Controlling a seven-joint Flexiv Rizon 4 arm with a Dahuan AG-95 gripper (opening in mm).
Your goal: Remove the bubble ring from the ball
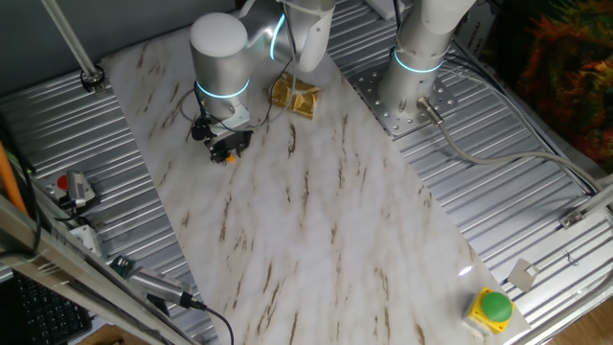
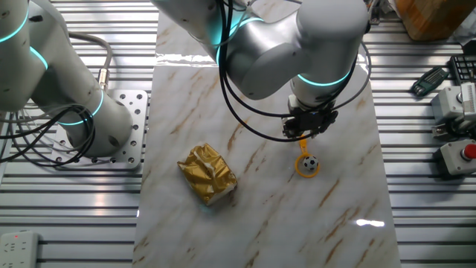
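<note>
Resting inside bubble ring [image 2: 306,167] hoop — ball [image 2: 311,161], gripper [image 2: 303,139] at ring handle, grip state unclear, gold packet [image 2: 207,174] nearby

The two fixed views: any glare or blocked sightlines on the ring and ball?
In the other fixed view, glare patches sit on the marble table clear of the bubble ring and ball, both sharp. In one fixed view, the claw and arm hide them; only an orange speck shows.

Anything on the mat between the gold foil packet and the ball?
No. In the other fixed view, only bare marble mat lies between the gold foil packet and the ball.
</note>
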